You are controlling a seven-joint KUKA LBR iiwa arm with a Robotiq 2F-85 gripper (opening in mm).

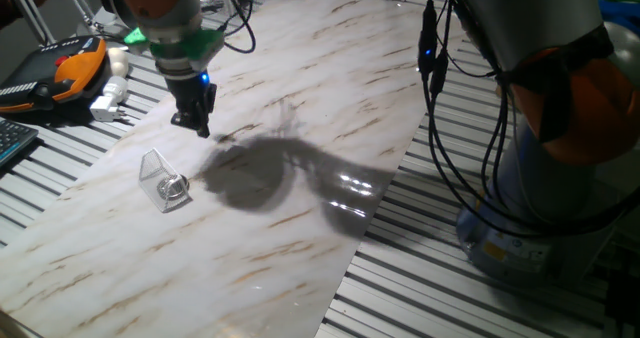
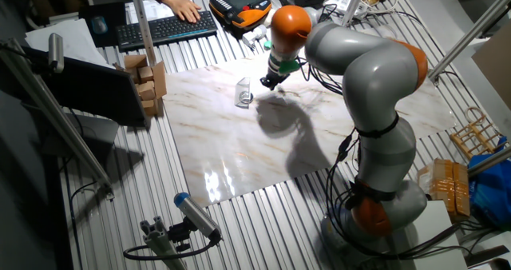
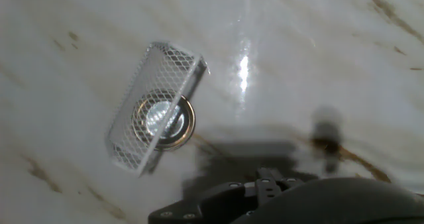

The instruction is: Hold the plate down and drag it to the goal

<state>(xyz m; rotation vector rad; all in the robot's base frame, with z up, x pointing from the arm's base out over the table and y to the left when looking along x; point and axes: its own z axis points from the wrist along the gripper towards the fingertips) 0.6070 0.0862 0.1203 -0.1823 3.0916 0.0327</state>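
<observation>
The plate (image 1: 176, 186) is a tiny shiny silver disc lying on the marble board, under the open side of the goal (image 1: 157, 172), a small clear tent-like wedge. In the hand view the plate (image 3: 163, 121) shows partly beneath the goal's (image 3: 136, 141) mesh-textured face. My gripper (image 1: 203, 130) hangs just above the board, up and to the right of both, apart from them. Its black fingers stand together with nothing between them. The other fixed view shows the gripper (image 2: 267, 85) to the right of the goal (image 2: 243, 90).
The marble board (image 1: 300, 228) lies on a slatted aluminium table. An orange teach pendant (image 1: 60, 73) and a white plug adapter (image 1: 108, 104) sit beyond its far left edge. Cardboard boxes (image 2: 148, 78) and a keyboard (image 2: 160, 26) lie off the board. Black cables (image 1: 437, 88) hang at right.
</observation>
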